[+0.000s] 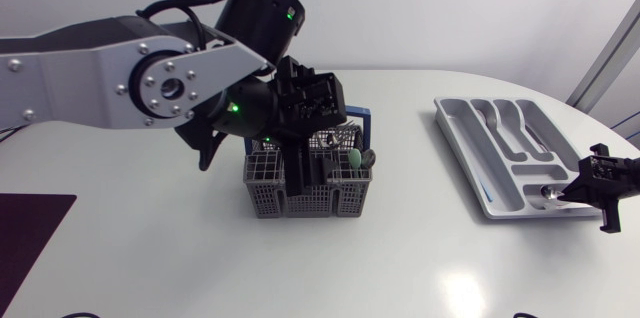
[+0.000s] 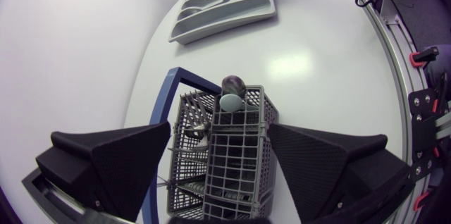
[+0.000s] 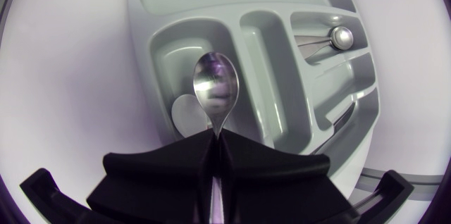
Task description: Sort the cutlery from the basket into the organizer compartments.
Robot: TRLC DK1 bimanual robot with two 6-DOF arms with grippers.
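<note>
The spoon (image 3: pixel 216 96) — clamped in my right claw (image 3: pixel 215 138) at the overhead frame's right edge — points bowl-first straight ahead over the organizer (image 3: pixel 151 13); my left claw (image 2: pixel 220 143) gapes above the basket (image 2: pixel 236 164).

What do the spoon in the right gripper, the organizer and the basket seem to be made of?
The spoon is probably polished metal: its bowl mirrors the surroundings. The organizer looks like moulded grey plastic, smooth and slightly glossy, with rounded dividers. The basket is likely matte grey plastic, judging by its fine moulded grid; coated wire cannot be excluded.
</note>
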